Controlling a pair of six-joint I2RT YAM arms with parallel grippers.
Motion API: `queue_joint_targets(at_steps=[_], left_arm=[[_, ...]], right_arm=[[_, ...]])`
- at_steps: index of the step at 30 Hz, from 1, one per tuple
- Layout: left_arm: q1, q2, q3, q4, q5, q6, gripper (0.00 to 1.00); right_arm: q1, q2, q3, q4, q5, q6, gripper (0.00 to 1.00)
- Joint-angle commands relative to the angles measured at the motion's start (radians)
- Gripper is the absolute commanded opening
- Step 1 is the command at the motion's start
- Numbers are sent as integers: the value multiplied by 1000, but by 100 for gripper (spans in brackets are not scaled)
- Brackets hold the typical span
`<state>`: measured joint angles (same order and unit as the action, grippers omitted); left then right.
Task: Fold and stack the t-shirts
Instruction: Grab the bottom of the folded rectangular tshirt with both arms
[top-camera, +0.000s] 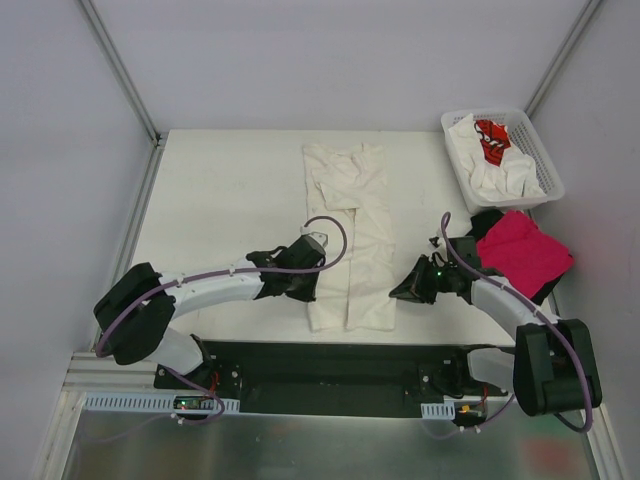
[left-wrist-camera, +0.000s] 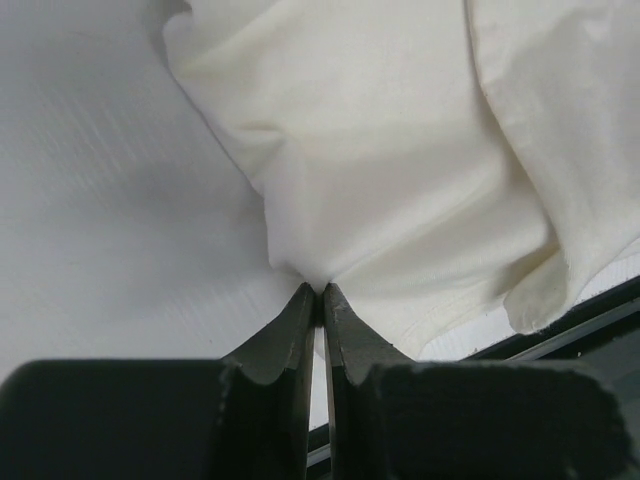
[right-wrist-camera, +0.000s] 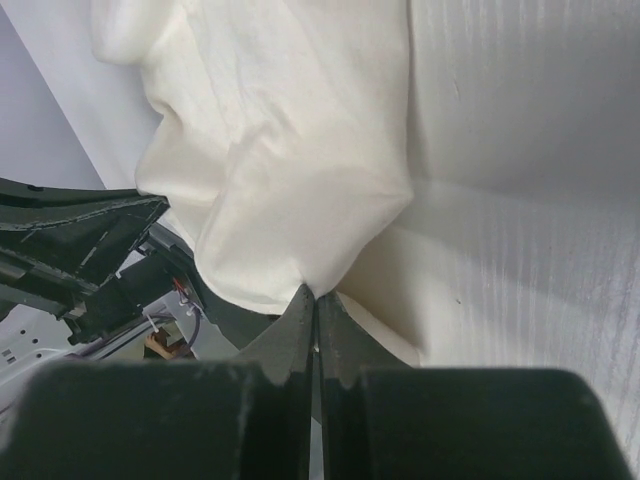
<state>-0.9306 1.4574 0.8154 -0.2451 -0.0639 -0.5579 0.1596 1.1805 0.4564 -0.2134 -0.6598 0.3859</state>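
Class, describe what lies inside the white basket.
Crumpled cream-white t-shirts and one white t-shirt with red print fill the basket. Whatever lies beneath them is covered.

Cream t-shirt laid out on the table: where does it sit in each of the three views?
Top external: the cream t-shirt is a long strip at table centre; the left gripper and right gripper pinch its side edges, a little up from the near corners.
Left wrist: cream t-shirt fills the upper right, gathered into the shut tips.
Right wrist: cream t-shirt fills the upper left and centre, pinched at the tips.
Shared landmark: the white table.
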Motion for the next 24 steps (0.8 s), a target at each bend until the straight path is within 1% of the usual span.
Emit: queue_joint_targets(at_steps=[1, 7, 8, 12, 14, 16, 17, 19, 20, 22, 23, 24], left_arm=[[33, -38, 39, -25, -37, 44, 6], [41, -25, 25, -23, -31, 39, 6], [41, -26, 25, -25, -31, 41, 6], [46, -34, 24, -25, -31, 43, 9], [47, -35, 25, -25, -25, 44, 10], [49, -37, 24, -25, -20, 49, 15], [47, -38, 22, -25, -19, 52, 21], [47, -45, 19, -25, -16, 53, 27], [47, -55, 16, -28, -4, 53, 32], [47, -69, 2, -28, 9, 46, 38], [47, -86, -11, -28, 16, 43, 43], [47, -97, -19, -31, 21, 39, 45]], right_arm=[[6, 11, 31, 28, 3, 16, 1], [5, 2, 4, 28, 6, 16, 1], [4, 1, 5, 26, 6, 16, 2], [6, 8, 16, 25, 9, 11, 22], [8, 21, 21, 14, 14, 2, 27], [6, 25, 19, 12, 22, -2, 29], [8, 28, 18, 16, 25, -2, 29], [8, 27, 11, 13, 25, -5, 29], [6, 24, 8, 12, 26, -4, 29], [5, 10, 4, 2, 32, -9, 29], [4, 4, 2, -4, 38, -12, 29], [8, -10, 1, -20, 54, -22, 29]])
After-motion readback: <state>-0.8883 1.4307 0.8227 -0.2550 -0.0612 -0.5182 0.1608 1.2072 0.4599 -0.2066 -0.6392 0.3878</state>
